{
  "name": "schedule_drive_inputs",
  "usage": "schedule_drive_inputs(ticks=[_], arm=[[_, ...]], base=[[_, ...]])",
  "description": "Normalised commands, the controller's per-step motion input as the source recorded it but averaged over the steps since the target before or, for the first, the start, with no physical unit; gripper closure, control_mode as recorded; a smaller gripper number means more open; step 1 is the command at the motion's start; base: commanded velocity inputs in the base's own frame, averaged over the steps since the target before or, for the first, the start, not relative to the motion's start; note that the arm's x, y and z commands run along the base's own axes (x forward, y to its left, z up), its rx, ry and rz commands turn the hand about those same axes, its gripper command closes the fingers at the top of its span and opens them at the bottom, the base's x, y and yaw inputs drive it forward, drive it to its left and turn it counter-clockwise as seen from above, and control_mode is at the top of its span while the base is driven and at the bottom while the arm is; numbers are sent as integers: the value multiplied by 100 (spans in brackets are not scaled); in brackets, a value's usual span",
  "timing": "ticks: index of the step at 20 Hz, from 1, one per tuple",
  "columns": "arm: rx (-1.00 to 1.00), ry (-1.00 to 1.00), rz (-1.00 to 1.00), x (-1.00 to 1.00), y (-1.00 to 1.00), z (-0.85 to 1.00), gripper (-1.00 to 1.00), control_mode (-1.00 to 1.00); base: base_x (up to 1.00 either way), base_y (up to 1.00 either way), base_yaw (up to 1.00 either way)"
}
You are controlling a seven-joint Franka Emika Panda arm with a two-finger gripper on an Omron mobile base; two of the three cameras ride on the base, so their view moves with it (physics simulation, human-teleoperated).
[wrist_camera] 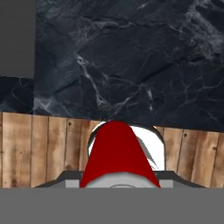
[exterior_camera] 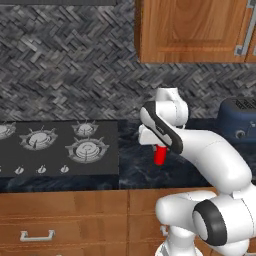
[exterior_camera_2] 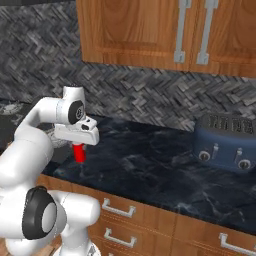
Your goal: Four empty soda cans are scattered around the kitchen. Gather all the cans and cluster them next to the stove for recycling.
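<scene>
The gripper (exterior_camera: 159,150) is squeezing a red can (exterior_camera: 160,155) and holding it over the dark counter (exterior_camera_2: 165,165), at about 3 o'clock from the stove (exterior_camera: 60,147). No cans are sitting by the stove yet, so most of the job is waiting.

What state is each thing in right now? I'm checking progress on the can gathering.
Red soda can: held upright in the gripper above the dark counter, right of the stove.
Gripper: shut on the can.
Stove: burners unlit, nothing on it.
Blue toaster: standing on the counter, slots empty as far as visible.
Upper cabinet doors: closed.
Drawers: closed.
</scene>
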Motion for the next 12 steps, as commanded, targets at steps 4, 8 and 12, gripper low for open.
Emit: schedule_drive_inputs(ticks=[4,8,12], arm=[[0,0,0,0,0,0,100,100],[0,0,0,0,0,0,100,100],[0,0,0,0,0,0,100,100]], base=[[31,43,-33],[23,42,-27],[18,31,-22]])
